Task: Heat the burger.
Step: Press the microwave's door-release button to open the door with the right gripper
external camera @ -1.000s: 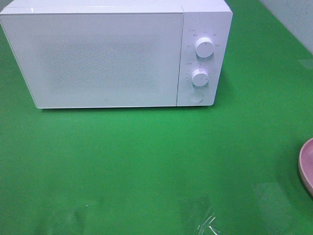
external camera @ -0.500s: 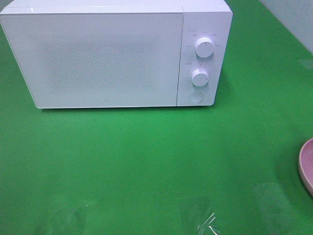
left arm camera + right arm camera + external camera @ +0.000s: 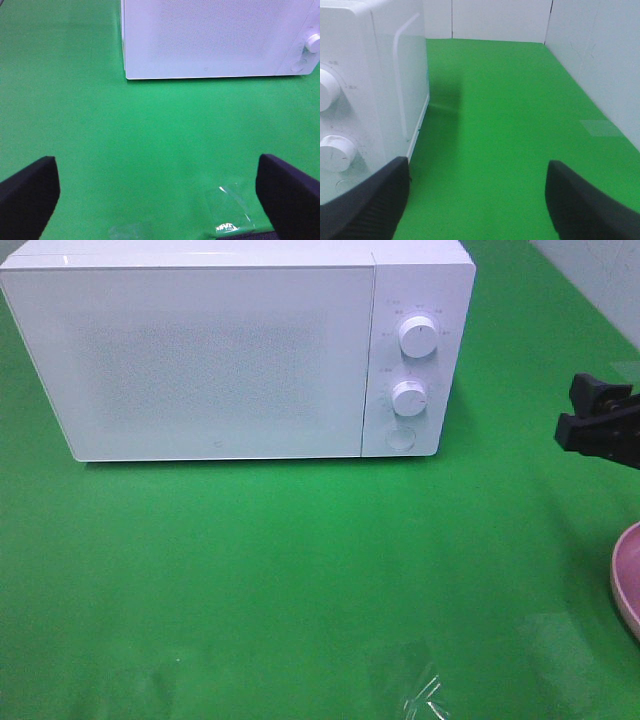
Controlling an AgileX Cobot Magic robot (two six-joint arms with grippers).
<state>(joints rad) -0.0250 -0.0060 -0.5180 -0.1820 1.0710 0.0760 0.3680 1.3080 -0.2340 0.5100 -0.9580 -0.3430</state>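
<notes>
**Green surface (image 3: 300, 570), shut microwave (image 3: 220, 360), no burger in sight**

The burger does not show in any view. Only the rim of a pink plate (image 3: 628, 575) peeks in near the right edge of the surface. The burger may sit on it, but I cannot tell. The right claw (image 3: 580, 412) hangs near the plate, spread wide and empty. The white microwave stands at the back edge, door shut. The left claw (image 3: 157, 195) is wide and empty too. I think this is the very start: the door needs opening first, maybe with the round button (image 3: 401, 438).
</notes>
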